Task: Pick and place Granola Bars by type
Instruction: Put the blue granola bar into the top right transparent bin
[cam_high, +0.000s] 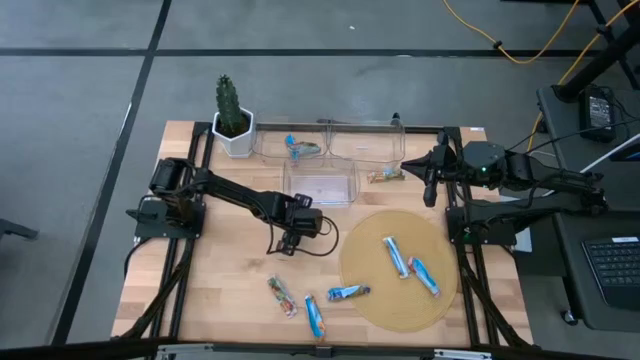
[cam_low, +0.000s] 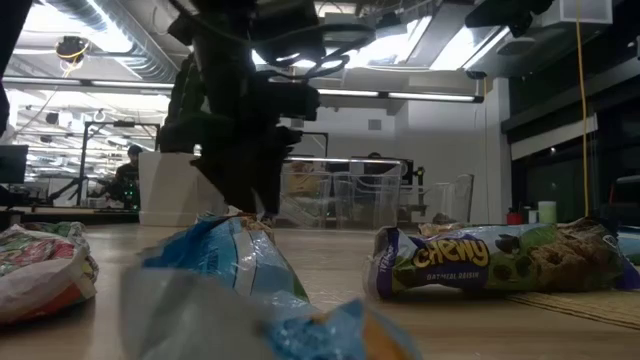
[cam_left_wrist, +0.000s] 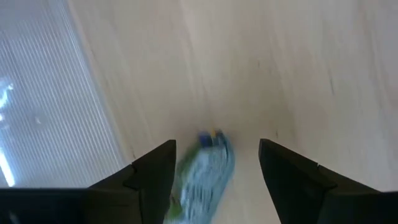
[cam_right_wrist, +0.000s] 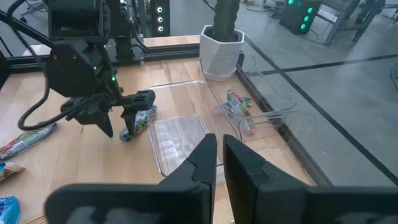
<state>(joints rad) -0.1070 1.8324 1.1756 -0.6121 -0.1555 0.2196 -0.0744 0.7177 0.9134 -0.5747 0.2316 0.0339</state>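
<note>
Two fingers of the left gripper (cam_high: 285, 245) stand spread, with a greenish bar (cam_left_wrist: 208, 171) between them; whether the pads touch its wrapper cannot be told. In the right wrist view the same bar (cam_right_wrist: 140, 120) lies at those fingers, on the wooden worktop (cam_high: 230, 290), beside the near clear bin (cam_high: 320, 182). In the high view this gripper sits just left of the frame's centre.

Just right of the upper middle of the high view, the right gripper (cam_high: 432, 178) waits with its fingers (cam_right_wrist: 205, 163) pressed nearly together, holding nothing.

Below centre, toward the lower edge, lie a red multicolour bar (cam_high: 281, 296) and two blue bars (cam_high: 315, 315) (cam_high: 348, 293); two more blue bars (cam_high: 396, 256) (cam_high: 424, 276) rest on the round tan mat (cam_high: 375, 300) at lower right. One bar (cam_high: 298, 148) lies inside the upper left clear bin (cam_high: 268, 150), and another (cam_high: 385, 176) lies on the worktop just below the upper right bin (cam_high: 365, 145). A potted cactus (cam_high: 231, 115) stands left of the bins.
</note>
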